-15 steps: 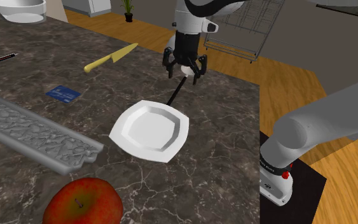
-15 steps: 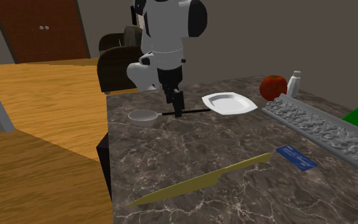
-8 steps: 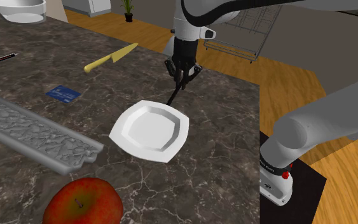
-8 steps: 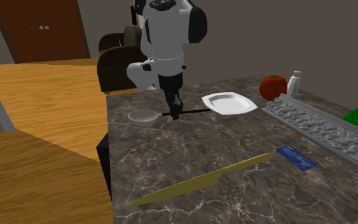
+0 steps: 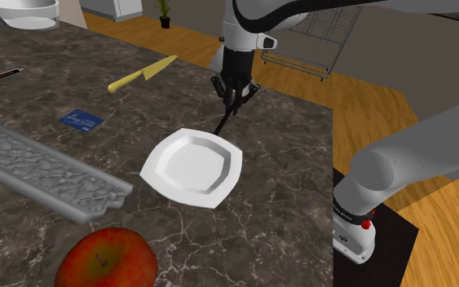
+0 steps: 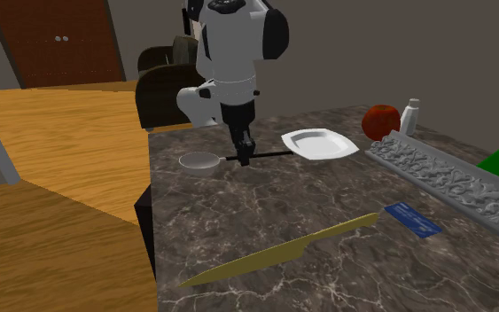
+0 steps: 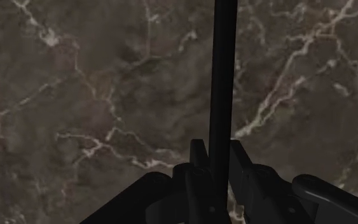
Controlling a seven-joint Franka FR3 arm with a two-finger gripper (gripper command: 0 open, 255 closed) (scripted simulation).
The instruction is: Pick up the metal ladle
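Note:
The ladle lies flat on the dark marble counter: a thin black handle [image 6: 269, 156] with a shallow grey bowl [image 6: 198, 161] at the end away from the white plate [image 6: 320, 143]. In the shoulder view the handle [image 5: 222, 124] runs from the plate's [image 5: 193, 166] far corner up under the hand. My black gripper [image 5: 234, 100] stands straight down over the handle's middle and is shut on it. Close up, the two fingers [image 7: 198, 157] press against the black handle [image 7: 222, 76] from both sides, low against the counter.
A yellow knife [image 5: 141, 74], a blue card [image 5: 81, 119], a carved grey moulding [image 5: 40, 169] and a red apple [image 5: 107, 259] share the counter. The counter's edge [image 5: 332, 155] runs close behind the gripper, above a wood floor. A wire rack [image 5: 313, 41] stands beyond.
A second ago the fingers stood open around the handle; they have since come down and shut on it. Between half a second ago and now nothing moved.

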